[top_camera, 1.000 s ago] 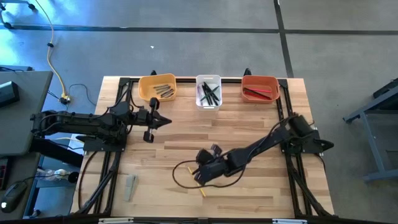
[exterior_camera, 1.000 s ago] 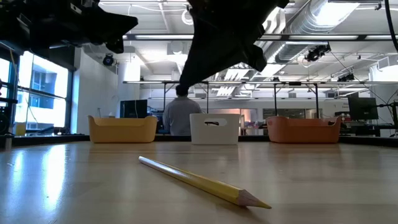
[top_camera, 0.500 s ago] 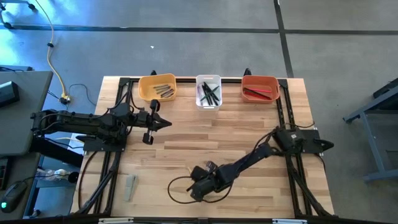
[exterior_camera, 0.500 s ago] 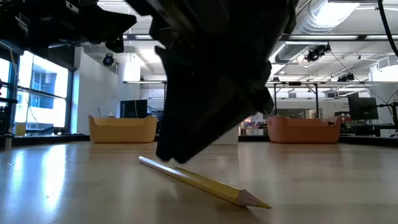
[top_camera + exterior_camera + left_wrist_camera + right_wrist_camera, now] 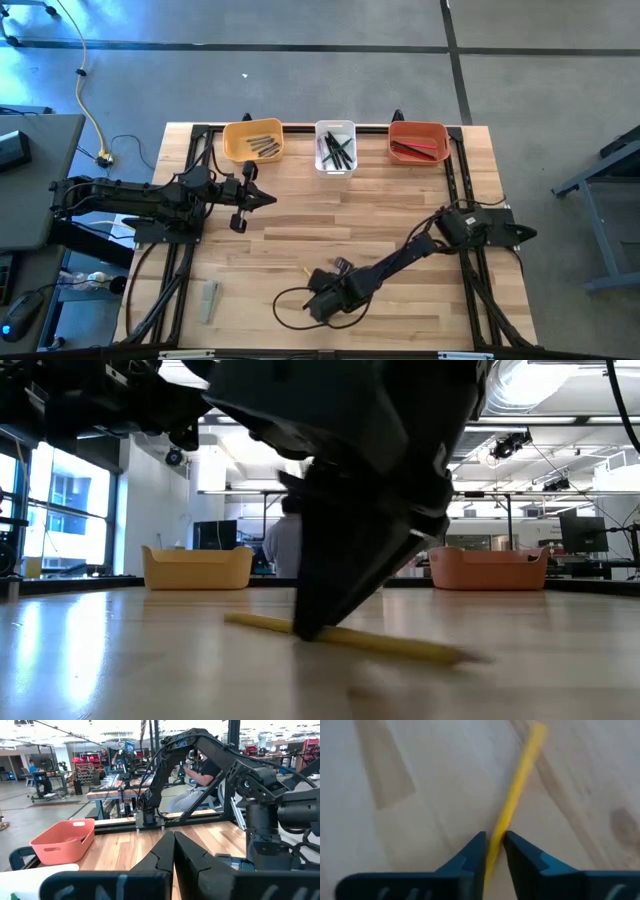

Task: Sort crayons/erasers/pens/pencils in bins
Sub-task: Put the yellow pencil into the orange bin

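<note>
Step in hand: pickup of the yellow pencil (image 5: 517,795) lying on the counter (image 5: 300,220). The right hand (image 5: 492,851) pinches it near mid-length; the left hand (image 5: 173,851), pressed together, waits near the yellow bin (image 5: 253,140). Next move: lift level, carry to the red bin (image 5: 417,140) holding the red pencils

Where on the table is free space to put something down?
Bare wood lies in the middle, between the white bin and the right gripper, and near the red bin. It is crowded where that gripper closes on the yellow pencil.
</note>
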Controlling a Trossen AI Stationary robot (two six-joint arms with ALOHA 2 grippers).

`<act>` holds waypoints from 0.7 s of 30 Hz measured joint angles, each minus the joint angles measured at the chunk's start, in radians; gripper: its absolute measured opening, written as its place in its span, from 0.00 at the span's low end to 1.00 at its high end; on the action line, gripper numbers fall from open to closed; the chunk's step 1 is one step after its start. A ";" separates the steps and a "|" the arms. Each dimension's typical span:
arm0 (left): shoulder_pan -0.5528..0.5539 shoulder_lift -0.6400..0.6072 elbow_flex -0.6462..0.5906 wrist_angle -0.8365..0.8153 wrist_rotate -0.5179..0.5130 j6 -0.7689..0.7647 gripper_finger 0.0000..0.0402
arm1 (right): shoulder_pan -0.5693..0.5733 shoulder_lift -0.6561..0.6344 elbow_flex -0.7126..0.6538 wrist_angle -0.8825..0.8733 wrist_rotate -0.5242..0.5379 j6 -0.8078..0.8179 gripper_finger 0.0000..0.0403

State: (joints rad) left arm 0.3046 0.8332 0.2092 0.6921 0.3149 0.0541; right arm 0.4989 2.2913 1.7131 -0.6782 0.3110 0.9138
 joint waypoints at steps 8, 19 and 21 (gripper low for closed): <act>-0.021 0.000 0.000 0.000 0.000 0.001 0.00 | -0.028 -0.003 0.000 -0.094 -0.061 -0.084 0.08; -0.047 0.000 -0.001 0.000 -0.004 -0.017 0.00 | -0.044 -0.019 -0.005 -0.111 -0.095 -0.357 0.04; -0.047 0.000 -0.001 0.000 -0.005 -0.018 0.00 | -0.044 -0.035 -0.010 -0.136 -0.071 -0.390 0.02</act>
State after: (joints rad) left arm 0.2581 0.8330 0.2081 0.6922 0.3103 0.0361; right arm 0.4545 2.2561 1.7033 -0.8142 0.2402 0.5240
